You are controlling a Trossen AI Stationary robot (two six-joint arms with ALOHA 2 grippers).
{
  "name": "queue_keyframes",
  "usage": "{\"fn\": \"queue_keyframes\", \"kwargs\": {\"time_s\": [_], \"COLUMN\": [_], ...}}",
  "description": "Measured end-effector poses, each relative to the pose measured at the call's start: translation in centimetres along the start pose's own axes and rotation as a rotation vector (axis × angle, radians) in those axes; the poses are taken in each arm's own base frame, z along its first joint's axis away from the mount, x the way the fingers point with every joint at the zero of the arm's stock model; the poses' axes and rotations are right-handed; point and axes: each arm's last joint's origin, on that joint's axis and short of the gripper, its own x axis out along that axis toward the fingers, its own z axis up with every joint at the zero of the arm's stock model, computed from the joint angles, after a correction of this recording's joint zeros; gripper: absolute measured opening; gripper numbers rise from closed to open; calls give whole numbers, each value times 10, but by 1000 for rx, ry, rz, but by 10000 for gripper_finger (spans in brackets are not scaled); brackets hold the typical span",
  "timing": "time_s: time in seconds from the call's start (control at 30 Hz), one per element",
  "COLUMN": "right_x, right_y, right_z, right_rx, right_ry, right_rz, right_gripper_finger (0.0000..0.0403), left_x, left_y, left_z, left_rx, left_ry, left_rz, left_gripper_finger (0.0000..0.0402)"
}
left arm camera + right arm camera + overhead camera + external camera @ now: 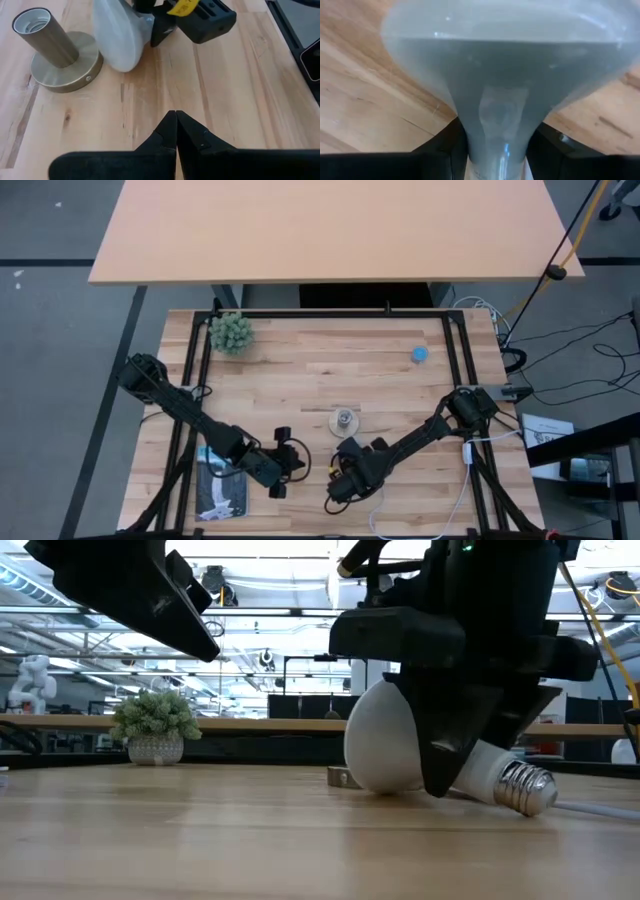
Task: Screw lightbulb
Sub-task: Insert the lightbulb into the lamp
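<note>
Right hand point(470, 755) grips lightbulb point(385, 740) lying on table; socket point(62, 55) beside; left hand point(175, 132) closed, empty.

Frosted white lightbulb point(382, 748) with a ribbed, shiny metal screw end; brushed brassy metal socket point(59, 54); pale, matt wooden table point(240, 90) with visible grain

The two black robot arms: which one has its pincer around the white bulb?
The right arm: its pincer straddles the neck of the frosted white lightbulb lying on the wooden table. The left pincer is shut, empty, nearby.
</note>
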Motion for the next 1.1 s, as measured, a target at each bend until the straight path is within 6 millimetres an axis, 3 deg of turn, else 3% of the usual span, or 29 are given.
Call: {"fn": "queue_keyframes", "kwargs": {"time_s": [0.13, 0.27, 0.5, 0.77, 0.97, 1.1], "right_x": [-14, -55, -82, -70, -22, -18], "right_y": [-5, -20, -35, -31, -61, -83], "right_z": [-6, -14, -33, -29, -19, -19], "right_rx": [-57, -42, -22, -59, 51, 96], "right_ry": [-96, -321, -746, -1151, -1245, -1288], "right_rz": [11, 49, 82, 71, 80, 142], "right_gripper_finger": [148, 148, 148, 148, 148, 148], "left_x": [1, 3, 7, 10, 10, 8], "left_y": [3, 8, 19, 29, 28, 21], "left_z": [1, 3, 6, 11, 12, 10], "left_rx": [1, 13, -12, -74, -148, -152], "left_ry": [0, 1, 1, -17, -30, -26], "left_rz": [7, 19, 48, 69, 64, 38], "left_gripper_finger": [2, 2, 2, 2, 2, 2]}}
